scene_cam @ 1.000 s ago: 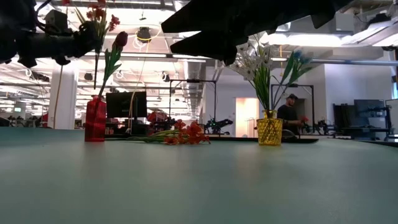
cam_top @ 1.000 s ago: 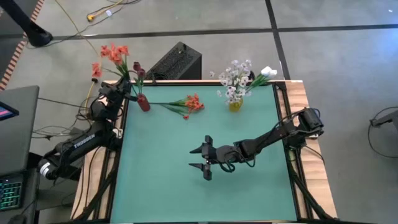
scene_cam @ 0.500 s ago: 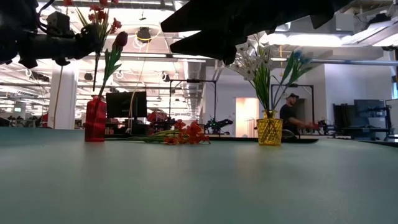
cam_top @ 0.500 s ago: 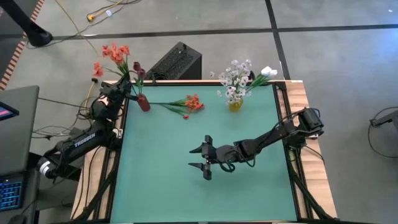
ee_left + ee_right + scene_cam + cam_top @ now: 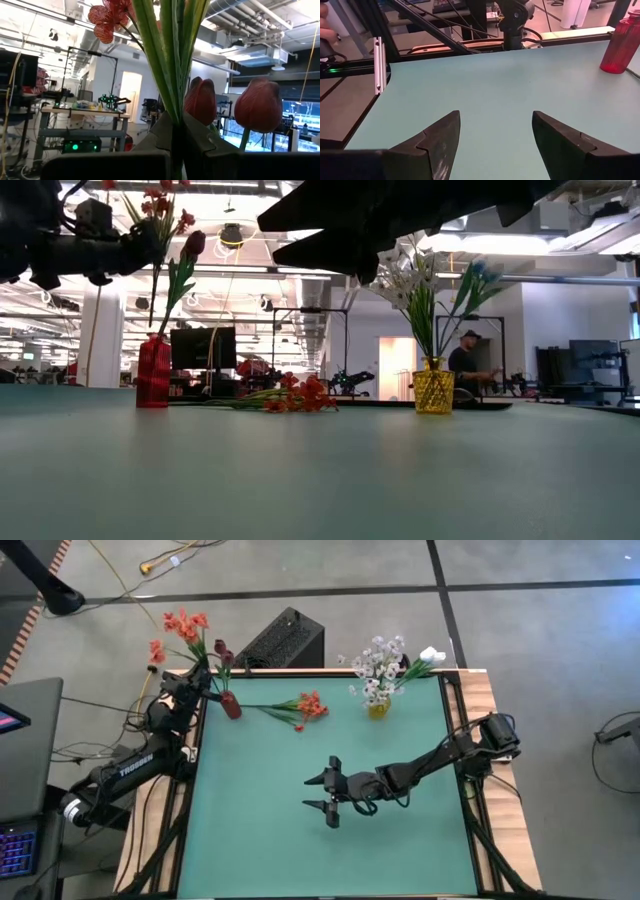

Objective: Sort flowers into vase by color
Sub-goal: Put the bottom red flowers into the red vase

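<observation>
- The right gripper hovers over the middle of the green table, fingers spread wide, holding nothing.
- A red-orange flower lies flat on the table between the two vases.
- The red vase at the far left corner holds a dark red bud.
- The left gripper is clamped on the green stems of the red-orange blossom cluster above that vase.
- The yellow vase holds white sprays.
</observation>
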You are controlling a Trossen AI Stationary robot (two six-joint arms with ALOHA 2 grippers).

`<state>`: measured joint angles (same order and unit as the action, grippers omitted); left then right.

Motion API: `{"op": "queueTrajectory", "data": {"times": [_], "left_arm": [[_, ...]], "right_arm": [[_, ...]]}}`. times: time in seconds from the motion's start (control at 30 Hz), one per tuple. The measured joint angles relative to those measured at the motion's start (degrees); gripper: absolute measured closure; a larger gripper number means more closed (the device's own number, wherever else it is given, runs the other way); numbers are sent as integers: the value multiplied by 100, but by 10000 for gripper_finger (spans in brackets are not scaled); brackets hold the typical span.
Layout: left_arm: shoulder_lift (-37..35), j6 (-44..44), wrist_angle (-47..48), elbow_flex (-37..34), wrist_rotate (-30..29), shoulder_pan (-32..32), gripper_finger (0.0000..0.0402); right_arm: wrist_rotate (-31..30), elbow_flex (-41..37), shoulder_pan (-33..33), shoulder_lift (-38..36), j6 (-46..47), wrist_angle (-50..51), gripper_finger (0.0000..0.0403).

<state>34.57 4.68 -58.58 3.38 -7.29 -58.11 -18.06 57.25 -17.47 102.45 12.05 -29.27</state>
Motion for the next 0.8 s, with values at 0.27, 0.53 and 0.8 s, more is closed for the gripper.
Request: {"op": "queueTrajectory", "data": {"times": [0.27, 0.53, 0.8], "left_arm": [[184, -200, -150, 4, -204, 188, 401], [220, -335, -160, 4, -240, 190, 401], [50, -106, -469, 7, -25, 190, 401]], "right_arm": [[0, 0, 0, 0, 0, -38, 128], [0, 0, 0, 0, -2, -40, 128], [0, 0, 10, 0, -9, -38, 128]]}}
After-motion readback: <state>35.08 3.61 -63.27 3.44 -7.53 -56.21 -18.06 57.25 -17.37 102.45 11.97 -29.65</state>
